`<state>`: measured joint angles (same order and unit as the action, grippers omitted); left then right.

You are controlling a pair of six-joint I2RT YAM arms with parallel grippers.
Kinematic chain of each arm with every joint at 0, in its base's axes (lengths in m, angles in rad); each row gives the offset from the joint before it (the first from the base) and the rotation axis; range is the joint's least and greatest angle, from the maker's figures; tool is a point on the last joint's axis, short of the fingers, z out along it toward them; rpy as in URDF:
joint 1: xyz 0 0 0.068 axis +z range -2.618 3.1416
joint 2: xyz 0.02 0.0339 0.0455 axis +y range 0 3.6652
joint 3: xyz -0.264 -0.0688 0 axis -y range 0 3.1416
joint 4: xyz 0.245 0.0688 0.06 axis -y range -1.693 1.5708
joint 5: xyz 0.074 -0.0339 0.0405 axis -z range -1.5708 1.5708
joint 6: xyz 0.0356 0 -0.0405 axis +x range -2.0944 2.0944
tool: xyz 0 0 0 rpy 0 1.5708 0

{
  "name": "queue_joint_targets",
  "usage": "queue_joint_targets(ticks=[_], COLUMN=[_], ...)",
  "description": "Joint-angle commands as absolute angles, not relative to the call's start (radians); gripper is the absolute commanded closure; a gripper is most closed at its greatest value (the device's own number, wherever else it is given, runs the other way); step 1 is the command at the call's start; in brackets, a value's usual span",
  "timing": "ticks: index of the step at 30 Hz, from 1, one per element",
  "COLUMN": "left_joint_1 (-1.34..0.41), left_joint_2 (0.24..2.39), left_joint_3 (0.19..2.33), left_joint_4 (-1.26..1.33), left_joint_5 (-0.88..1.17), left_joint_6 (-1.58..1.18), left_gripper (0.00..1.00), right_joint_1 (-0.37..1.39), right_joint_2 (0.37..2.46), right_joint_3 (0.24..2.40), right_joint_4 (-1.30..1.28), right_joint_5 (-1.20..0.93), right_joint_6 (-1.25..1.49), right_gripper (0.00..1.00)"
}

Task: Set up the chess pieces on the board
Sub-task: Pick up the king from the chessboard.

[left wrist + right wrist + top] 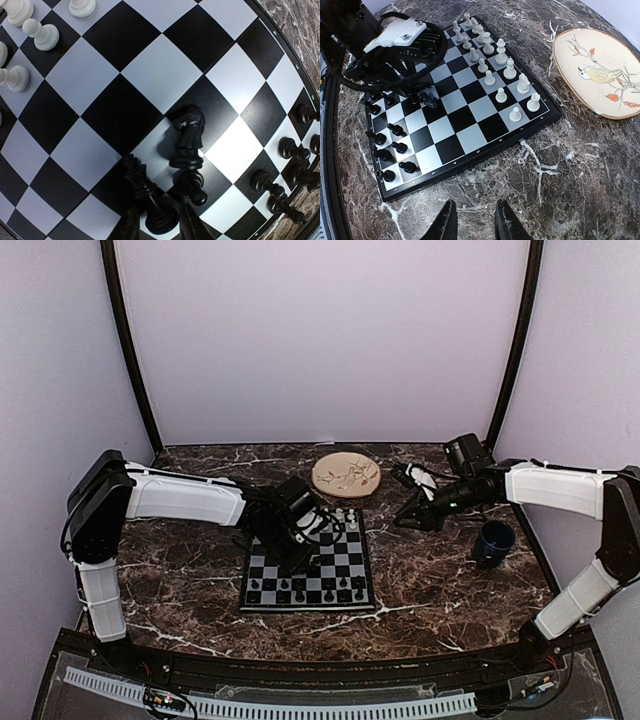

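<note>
black knight (189, 137) lies on its side on board (115, 65) before left hand (160, 222)

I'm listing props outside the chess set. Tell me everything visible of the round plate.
The round plate is beige with a ceramic or wooden look, painted with a yellowish bird on branches bearing orange leaves. It lies flat on the marble table, beyond the white-piece side of the board, apart from it, with nothing on it.

Dark brown marble-pattern table (440, 590) with white veining, round beige plate (346, 475) painted with a bird on a branch at the far centre, dark blue mug (494, 541) upright at right, well apart from plate, plain lavender walls (320, 340), black curved frame bars (128, 350), white ridged strip (300, 707) along near edge.
</note>
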<state>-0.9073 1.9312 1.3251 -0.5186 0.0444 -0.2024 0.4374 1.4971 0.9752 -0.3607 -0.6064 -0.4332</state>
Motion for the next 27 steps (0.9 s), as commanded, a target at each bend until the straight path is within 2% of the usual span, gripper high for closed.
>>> queue_joint_targets(ticks=[1,11,16,22,27], left_joint_1=[-0.911,-0.911,-0.91,-0.905,-0.904], left_joint_2=[1.93,1.942,1.949,1.963,1.978], left_joint_3=[1.336,1.339,1.336,1.345,1.358], left_joint_4=[-0.595,-0.607,-0.604,-0.606,-0.637], left_joint_5=[0.004,-0.03,-0.044,-0.048,-0.049], left_joint_6=[-0.206,-0.199,-0.204,-0.224,-0.227], left_gripper=[0.72,0.8,0.69,0.69,0.73], right_joint_1=[0.43,0.429,0.429,0.43,0.429], right_joint_2=[1.512,1.511,1.516,1.511,1.51], right_joint_3=[0.985,0.985,0.988,0.986,0.988], right_joint_4=[-0.362,-0.365,-0.365,-0.366,-0.368], right_joint_5=[-0.62,-0.62,-0.624,-0.623,-0.624], right_joint_6=[-0.439,-0.44,-0.439,-0.439,-0.44], right_gripper=[0.73,0.73,0.73,0.73,0.73])
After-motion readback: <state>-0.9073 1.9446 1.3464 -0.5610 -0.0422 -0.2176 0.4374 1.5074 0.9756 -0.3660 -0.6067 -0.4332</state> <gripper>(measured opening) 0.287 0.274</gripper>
